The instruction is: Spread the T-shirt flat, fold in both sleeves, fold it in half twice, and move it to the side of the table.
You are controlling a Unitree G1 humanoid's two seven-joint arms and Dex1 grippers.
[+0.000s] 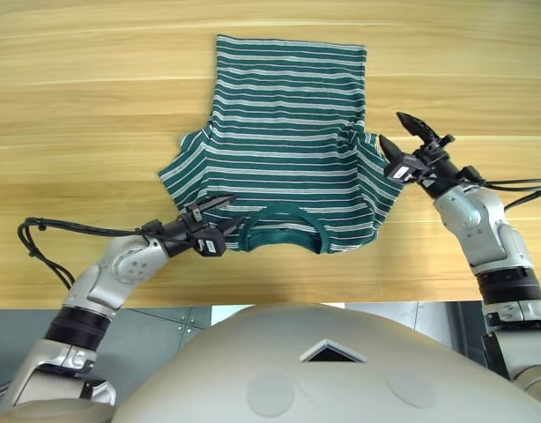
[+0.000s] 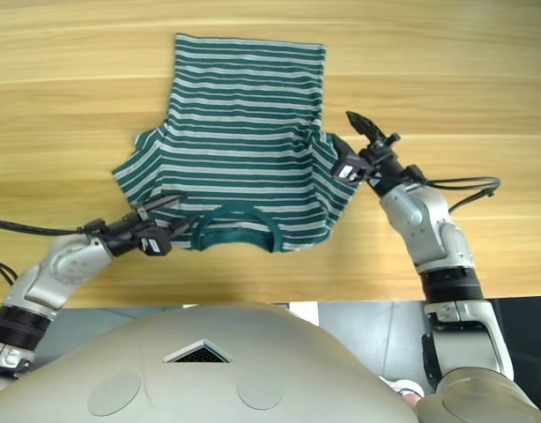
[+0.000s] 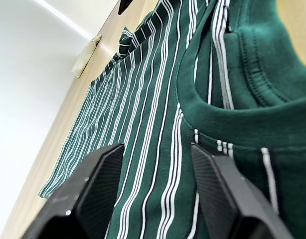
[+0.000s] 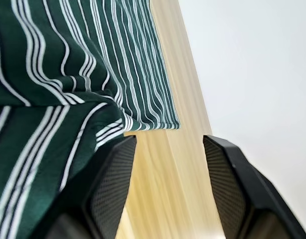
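Lying mostly flat on table (image 1: 77, 97), the T-shirt (image 1: 288, 132) is ready for the sleeve folds. Left gripper (image 1: 231, 211) has part-open jaws with shoulder fabric between them. Right gripper (image 1: 392, 129) has part-open jaws, sleeve edge beside one jaw, probably lining up grasps.

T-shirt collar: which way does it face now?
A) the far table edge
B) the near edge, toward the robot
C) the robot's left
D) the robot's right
B: the collar of the T-shirt lies nearest the robot, with the hem on the far side.
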